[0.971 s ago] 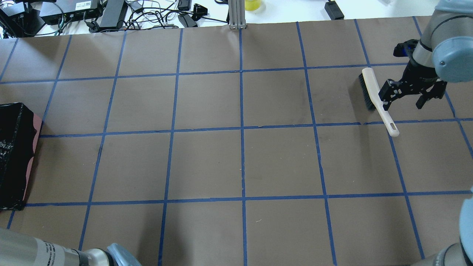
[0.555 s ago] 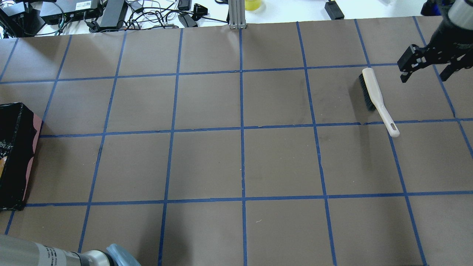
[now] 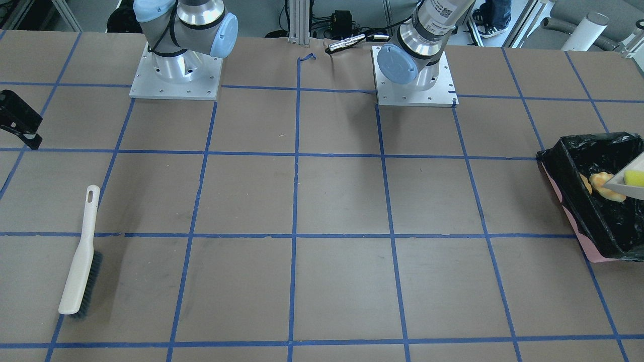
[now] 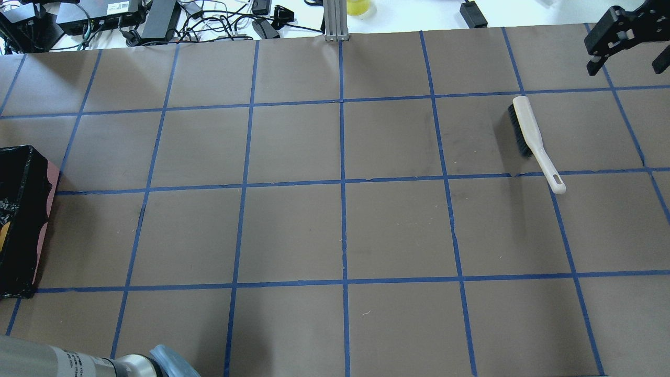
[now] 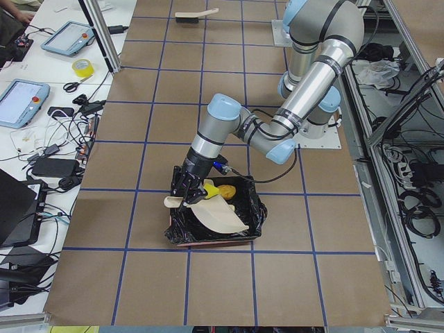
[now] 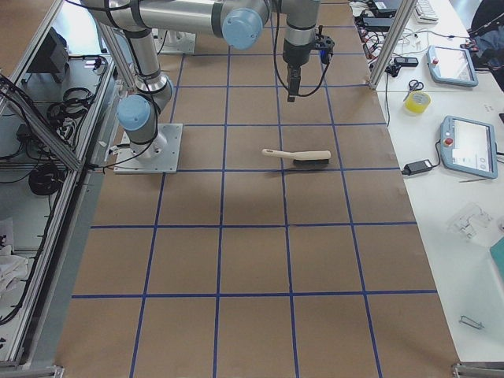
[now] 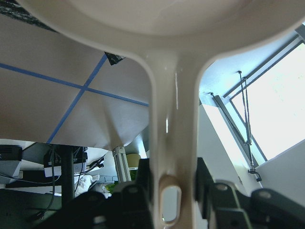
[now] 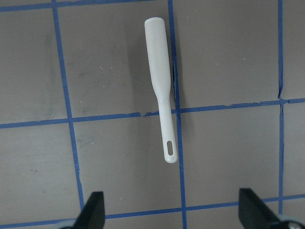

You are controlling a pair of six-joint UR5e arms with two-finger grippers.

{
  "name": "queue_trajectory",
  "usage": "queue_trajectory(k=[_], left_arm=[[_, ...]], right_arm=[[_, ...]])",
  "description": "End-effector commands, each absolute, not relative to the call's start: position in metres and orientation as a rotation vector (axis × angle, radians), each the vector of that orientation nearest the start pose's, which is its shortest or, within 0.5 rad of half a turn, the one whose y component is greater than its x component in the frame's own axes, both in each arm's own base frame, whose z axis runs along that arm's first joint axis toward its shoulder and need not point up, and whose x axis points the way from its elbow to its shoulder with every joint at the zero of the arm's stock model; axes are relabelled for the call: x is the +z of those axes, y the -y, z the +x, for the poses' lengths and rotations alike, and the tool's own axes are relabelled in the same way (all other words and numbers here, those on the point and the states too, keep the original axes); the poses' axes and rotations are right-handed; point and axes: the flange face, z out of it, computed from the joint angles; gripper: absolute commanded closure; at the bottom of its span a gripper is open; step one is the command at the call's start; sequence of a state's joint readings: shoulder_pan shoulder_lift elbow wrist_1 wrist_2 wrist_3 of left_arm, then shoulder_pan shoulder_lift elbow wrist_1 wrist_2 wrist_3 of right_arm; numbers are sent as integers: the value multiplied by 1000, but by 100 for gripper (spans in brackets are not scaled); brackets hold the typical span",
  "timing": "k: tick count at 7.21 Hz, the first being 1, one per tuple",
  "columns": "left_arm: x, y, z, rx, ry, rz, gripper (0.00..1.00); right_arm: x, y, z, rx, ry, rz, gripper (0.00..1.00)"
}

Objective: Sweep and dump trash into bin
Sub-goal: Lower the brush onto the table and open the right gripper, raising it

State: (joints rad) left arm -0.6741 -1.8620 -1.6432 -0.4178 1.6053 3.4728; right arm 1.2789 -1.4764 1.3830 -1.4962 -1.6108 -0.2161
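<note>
The bin (image 3: 588, 221), lined with black plastic with a pink edge, stands at the table's left end; it also shows in the overhead view (image 4: 21, 209). My left gripper (image 7: 171, 191) is shut on the handle of the beige dustpan (image 5: 216, 216) and holds it tilted over the bin (image 5: 208, 239). A yellow sponge (image 3: 635, 177) sits on the dustpan lip (image 3: 623, 187). A golden-brown lump (image 3: 601, 181) and an orange-tan piece (image 3: 584, 183) lie in the bin. My right gripper (image 4: 625, 67) is open and empty, raised above the table's far right.
A beige hand brush (image 4: 534, 139) with dark bristles lies flat on the brown paper, below my right gripper (image 8: 174, 212); it shows in the right wrist view (image 8: 161, 90) and the front view (image 3: 80, 256). Cables and boxes (image 4: 131, 18) lie beyond the far edge.
My right gripper, open, has risen and moved away from the brush toward the far right corner. The brush stays flat on the table. An orange bit now shows inside the bin.
</note>
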Motion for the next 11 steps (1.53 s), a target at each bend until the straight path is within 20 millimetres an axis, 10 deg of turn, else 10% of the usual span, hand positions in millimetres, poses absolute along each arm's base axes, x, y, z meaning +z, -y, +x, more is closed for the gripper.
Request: queue_trajectory(k=[1,4,11], left_arm=[[434,498,409,639,-656,2348,100],[460,492,400,746,-613,2173,100],[455,440,339,860,-589,2000,100]], right_arm=[[527,544,62,-31,-3178,106,0],[546,514,153,-115,-3137,-40,0],[545,504,159,-104,-3077,-57,0]])
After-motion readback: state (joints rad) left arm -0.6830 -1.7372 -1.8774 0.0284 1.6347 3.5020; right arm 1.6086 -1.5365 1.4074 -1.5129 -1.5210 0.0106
